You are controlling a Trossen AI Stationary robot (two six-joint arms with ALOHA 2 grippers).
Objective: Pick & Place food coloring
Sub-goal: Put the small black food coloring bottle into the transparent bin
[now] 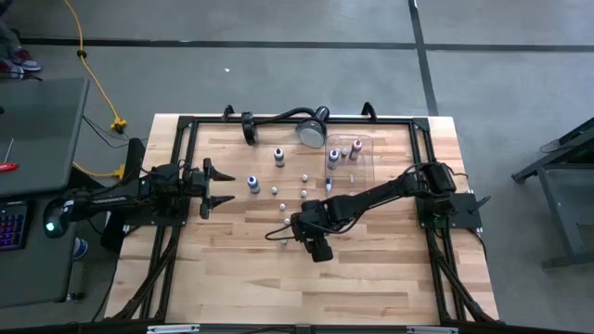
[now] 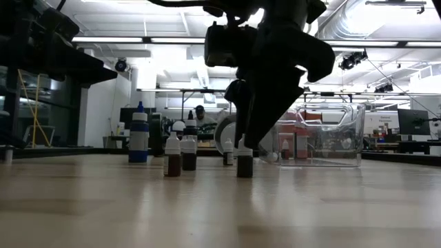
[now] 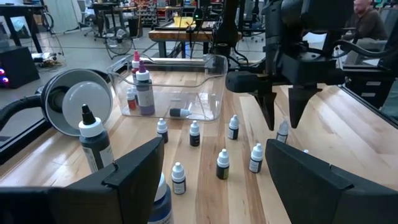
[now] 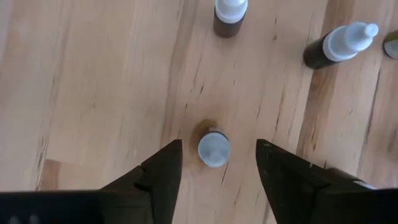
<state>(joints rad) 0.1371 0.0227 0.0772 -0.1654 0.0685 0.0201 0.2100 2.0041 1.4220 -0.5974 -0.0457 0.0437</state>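
Note:
A tiny dark food coloring bottle with a white cap point(image 4: 214, 149) stands upright on the wooden table point(image 1: 371, 269), also seen in the low view point(image 2: 244, 162). My right gripper point(image 1: 309, 236) points steeply down over it, open, one finger on each side of the cap, with a gap on both sides. Several more small bottles point(image 3: 222, 165) stand upright toward the far side. My left gripper point(image 1: 227, 186) waits open at the table's left, level and touching nothing.
A clear plastic tray point(image 1: 367, 148) at the far right holds a few bottles, one of them lying down point(image 3: 180, 112). A round silver lamp head point(image 1: 312, 130) sits at the far edge. Two taller bottles point(image 1: 252, 184) point(image 1: 278, 156) stand left of centre. Bare wood lies along the near side.

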